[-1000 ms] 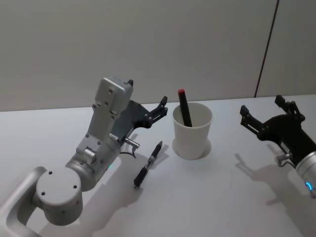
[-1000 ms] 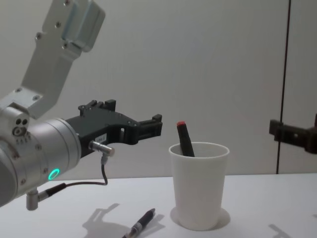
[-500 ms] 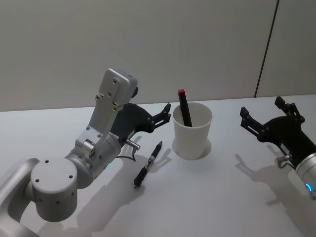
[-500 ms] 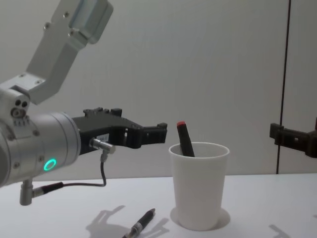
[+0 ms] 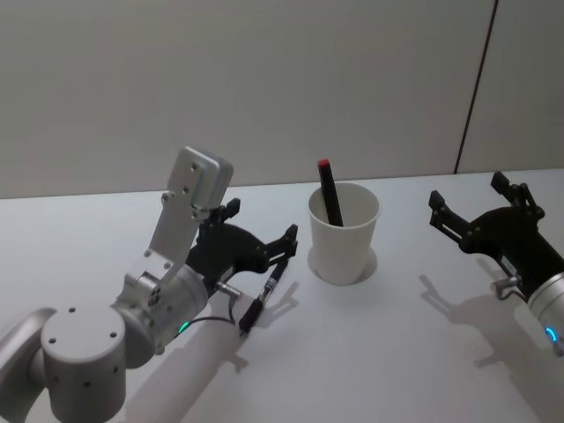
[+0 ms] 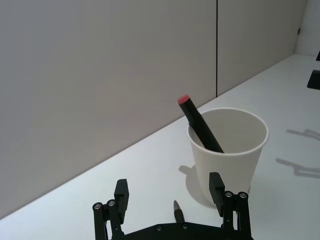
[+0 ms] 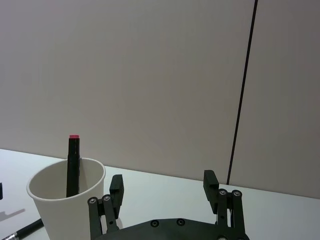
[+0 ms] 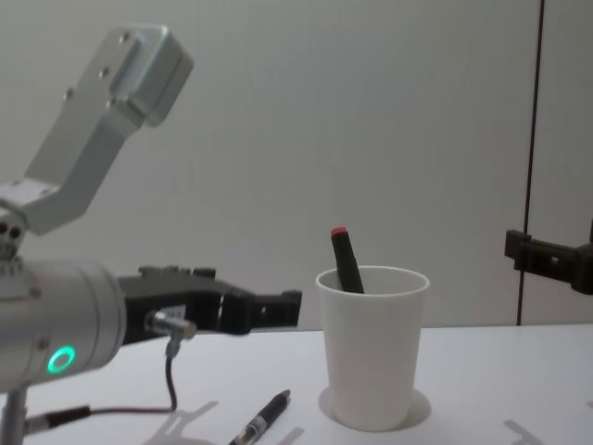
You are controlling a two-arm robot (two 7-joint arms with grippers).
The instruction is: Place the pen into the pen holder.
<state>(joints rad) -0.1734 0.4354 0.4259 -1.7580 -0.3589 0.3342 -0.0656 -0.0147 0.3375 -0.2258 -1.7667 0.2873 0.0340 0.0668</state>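
A black pen (image 5: 264,298) lies flat on the white table, left of the pen holder (image 5: 344,236), a white paper cup. It also shows as the pen (image 8: 264,419) in the chest view. A black marker with a red cap (image 5: 328,189) leans inside the cup. My left gripper (image 5: 263,220) hangs open well above the pen, its fingers not yet around it. In the left wrist view the pen's tip (image 6: 177,212) lies between the open left gripper (image 6: 169,186), with the cup (image 6: 227,150) just beyond. My right gripper (image 5: 467,189) stands open right of the cup, holding nothing.
A grey wall with a dark vertical seam (image 5: 474,88) rises behind the table. The table (image 5: 379,352) stretches bare in front of the cup and between the cup and the right gripper. The right wrist view faces the cup (image 7: 65,200) from the side.
My left gripper has come down from cup-rim height toward the table but is still above the pen. The pen, the cup and the right arm have not moved.
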